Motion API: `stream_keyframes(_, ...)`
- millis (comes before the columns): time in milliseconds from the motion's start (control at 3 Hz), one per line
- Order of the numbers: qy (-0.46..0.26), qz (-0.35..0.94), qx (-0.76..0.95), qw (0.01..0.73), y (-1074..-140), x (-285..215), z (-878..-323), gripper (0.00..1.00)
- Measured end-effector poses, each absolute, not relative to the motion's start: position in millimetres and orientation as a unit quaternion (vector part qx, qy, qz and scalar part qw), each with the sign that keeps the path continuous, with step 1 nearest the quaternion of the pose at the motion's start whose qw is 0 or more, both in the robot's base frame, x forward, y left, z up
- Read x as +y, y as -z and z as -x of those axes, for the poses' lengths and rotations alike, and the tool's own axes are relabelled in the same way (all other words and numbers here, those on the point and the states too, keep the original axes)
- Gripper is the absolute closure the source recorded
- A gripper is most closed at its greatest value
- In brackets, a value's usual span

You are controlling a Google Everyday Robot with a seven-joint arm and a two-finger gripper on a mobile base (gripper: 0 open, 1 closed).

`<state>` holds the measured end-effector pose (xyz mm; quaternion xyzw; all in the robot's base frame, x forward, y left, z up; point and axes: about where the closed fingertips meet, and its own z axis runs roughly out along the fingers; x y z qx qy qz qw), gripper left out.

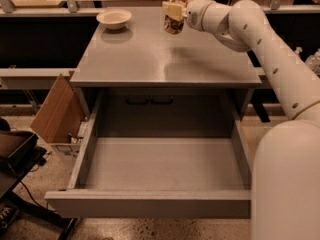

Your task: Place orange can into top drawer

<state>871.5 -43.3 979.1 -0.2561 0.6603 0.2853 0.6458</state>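
The orange can [174,21], mottled orange-brown with a silver top, is held upright in my gripper [173,12] above the back of the grey cabinet top [165,59]. The gripper's cream fingers [172,9] are shut around the can's upper half. The white arm reaches in from the right. The top drawer [162,169] stands pulled wide open below the cabinet top, its flat grey floor bare. The can is well behind and above the drawer.
A cream shallow bowl [114,18] sits at the back left of the cabinet top. An open cardboard box [56,111] leans at the cabinet's left side. A dark cart [15,154] stands at lower left. The arm's large white base [287,184] fills the lower right.
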Motion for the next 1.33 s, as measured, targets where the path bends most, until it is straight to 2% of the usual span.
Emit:
stream_keyframes(333, -0.345, 0.283, 0.632, 0.633, -988, -43, -776, 1.0)
stream_keyframes(1000, -0.487, 0.398, 0.544, 0.555, -935, 40, -647, 1.0)
stream_keyframes(1333, -0.529, 0.431, 0.527, 0.507, -906, 59, -601, 1.0)
